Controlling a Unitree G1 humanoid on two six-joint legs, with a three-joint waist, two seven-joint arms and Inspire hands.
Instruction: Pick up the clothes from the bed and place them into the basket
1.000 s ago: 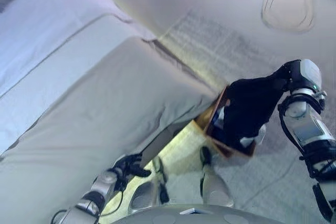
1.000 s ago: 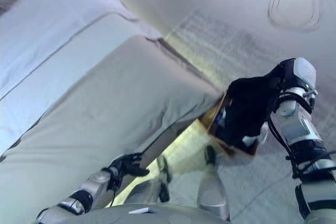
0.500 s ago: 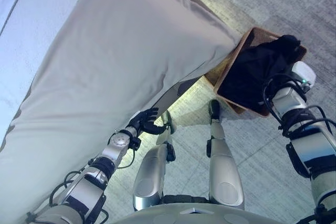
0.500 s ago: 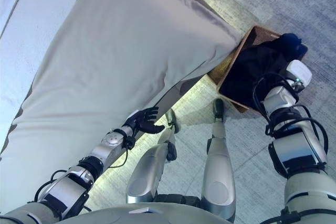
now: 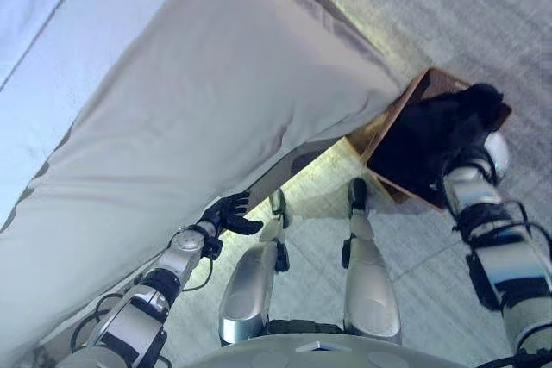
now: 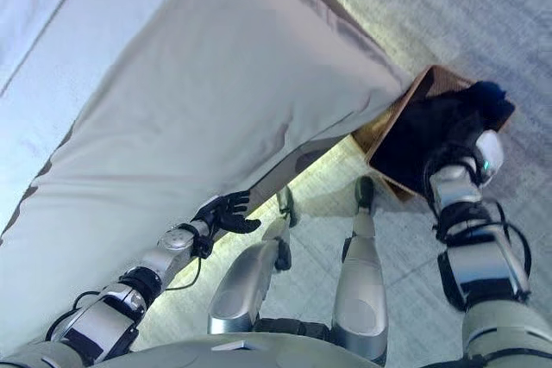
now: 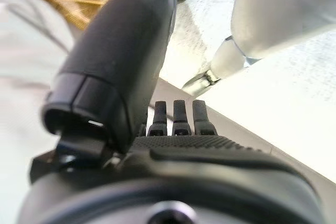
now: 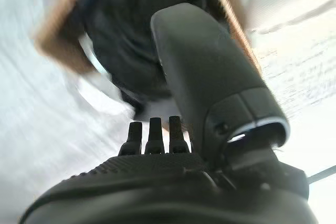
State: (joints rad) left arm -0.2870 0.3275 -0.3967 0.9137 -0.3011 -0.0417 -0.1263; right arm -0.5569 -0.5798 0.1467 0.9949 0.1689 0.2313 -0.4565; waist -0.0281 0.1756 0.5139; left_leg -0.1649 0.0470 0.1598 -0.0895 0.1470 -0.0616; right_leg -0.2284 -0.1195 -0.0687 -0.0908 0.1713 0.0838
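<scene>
At the bed corner, on the floor: the brown basket (image 5: pixel 378 131) sits tucked against the overhang of the bedcover (image 5: pixel 216 109), close enough to reach from bedside.
Clothes: a dark garment (image 5: pixel 431 131) fills the basket and bulges over its far rim; it looks lowered in rather than folded.
Right hand: the right hand (image 8: pixel 210 77) is poised above the basket; the wrist view shows straight fingers with no cloth pinched, which reads as released.
Left hand: the left hand (image 5: pixel 226 213) hangs loosely spread at the bedcover's edge, idle, holding nothing.
Bed surface: no other garment visible on the shown part.
Judgement: deposit likely complete; arm withdrawal comes next.
</scene>
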